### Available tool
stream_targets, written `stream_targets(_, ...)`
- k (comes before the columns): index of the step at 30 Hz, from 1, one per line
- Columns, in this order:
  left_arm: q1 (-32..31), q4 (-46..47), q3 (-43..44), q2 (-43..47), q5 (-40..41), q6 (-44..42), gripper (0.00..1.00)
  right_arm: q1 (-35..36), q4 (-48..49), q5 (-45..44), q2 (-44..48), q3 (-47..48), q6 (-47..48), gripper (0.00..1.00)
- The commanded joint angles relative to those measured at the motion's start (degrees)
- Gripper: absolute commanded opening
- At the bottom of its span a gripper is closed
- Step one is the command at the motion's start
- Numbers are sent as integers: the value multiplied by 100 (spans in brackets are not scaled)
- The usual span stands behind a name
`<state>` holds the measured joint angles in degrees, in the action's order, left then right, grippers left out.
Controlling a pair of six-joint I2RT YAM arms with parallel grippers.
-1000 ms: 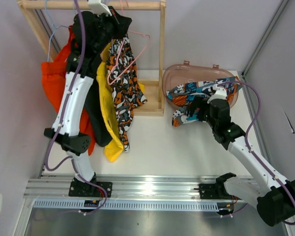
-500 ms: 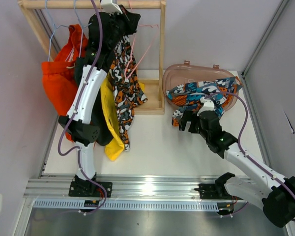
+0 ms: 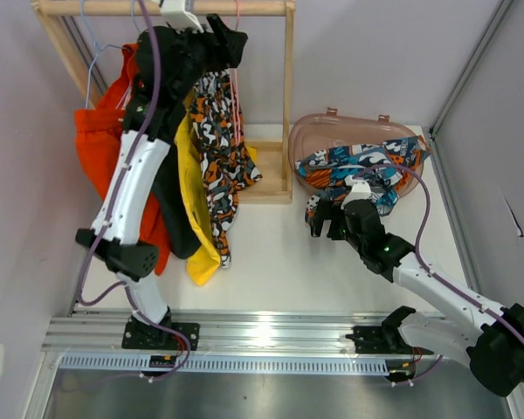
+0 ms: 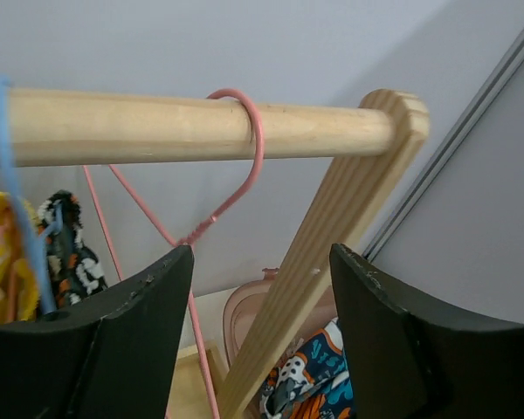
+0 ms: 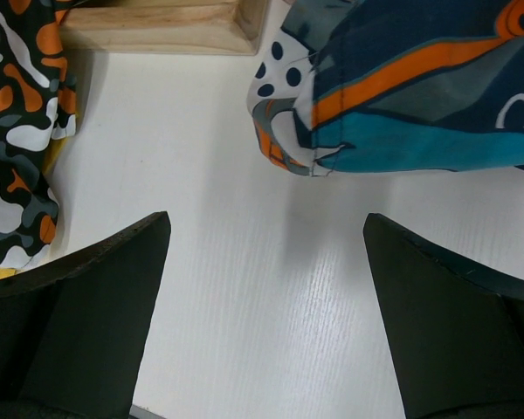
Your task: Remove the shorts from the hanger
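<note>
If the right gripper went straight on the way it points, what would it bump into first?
Most likely the white table. The right gripper is open, with only tabletop between its fingers; the teal patterned shorts lie beyond, off to the side.

The rack (image 3: pixel 289 87) stands left, the basin (image 3: pixel 332 120) right of it.
Several shorts (image 3: pixel 218 144) hang on the rack; one pair (image 3: pixel 349 164) lies in the basin, spilling over its near rim.

From my right gripper (image 3: pixel 323 220), the white table (image 3: pixel 271 253) is bare at seven o'clock. Hanging shorts (image 3: pixel 218 166) block ten o'clock; the pink tub (image 3: pixel 314 140) blocks one o'clock.
</note>
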<state>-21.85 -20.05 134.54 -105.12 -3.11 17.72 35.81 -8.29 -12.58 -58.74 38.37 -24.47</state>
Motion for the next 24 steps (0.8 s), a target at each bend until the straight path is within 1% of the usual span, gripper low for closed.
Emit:
stream_targets(1, 101, -59, -226, 1000, 259, -427, 73, 171, 135, -271, -6, 153, -119, 99)
stream_targets(3, 233, -323, -331, 1160, 285, -462, 74, 294, 126, -368, 3, 153, -155, 99)
stream_targets(4, 286, -341, -506, 1361, 285, -488, 79, 338, 100, -394, 20, 145, -172, 99)
stream_targets(5, 338, -315, -734, 1458, 285, -523, 91, 408, 100, -421, 29, 136, -181, 100)
stream_targets(6, 435, -306, -858, 1555, 450, -523, 95, 444, 100, -447, 47, 110, -216, 99)
stream_targets(9, 594, -350, -1202, 1749, 426, -541, 92, 558, 82, -500, 56, 92, -269, 100)
stream_targets(11, 638, -376, -1395, 1776, 478, -576, 84, 602, 65, -526, 82, 74, -295, 99)
stream_targets(12, 664, -403, -1422, 1776, 522, -576, 78, 628, 47, -526, 108, 74, -313, 99)
stream_targets(13, 673, -429, -1465, 1741, 601, -585, 63, 646, 21, -552, 161, 57, -322, 99)
stream_targets(14, 673, -447, -1509, 1715, 854, -576, 57, 664, -14, -570, 179, 57, -313, 99)
stream_targets(15, 673, -438, -1579, 1706, 935, -611, 52, 690, -49, -605, 205, 57, -322, 99)
stream_targets(16, 673, -299, -1745, 1723, 970, -672, 50, 699, -119, -684, 249, 48, -313, 99)
stream_targets(18, 673, -79, -2210, 1880, 1093, -760, 50, 725, -225, -755, 275, 30, -322, 99)
stream_targets(19, 673, 218, -2361, 1951, 1120, -778, 51, 725, -260, -772, 284, 22, -322, 99)
stream_targets(20, 673, 386, -2806, 2039, 1077, -796, 53, 725, -278, -816, 284, 13, -322, 100)
stream_targets(22, 673, 756, -3021, 2276, 971, -796, 65, 734, -296, -834, 284, -14, -339, 99)
stream_targets(23, 690, 705, -3056, 2277, 875, -761, 67, 734, -296, -834, 267, -40, -357, 99)
stream_targets(24, 690, 618, -2909, 2242, 726, -752, 68, 743, -278, -834, 267, -49, -357, 99)
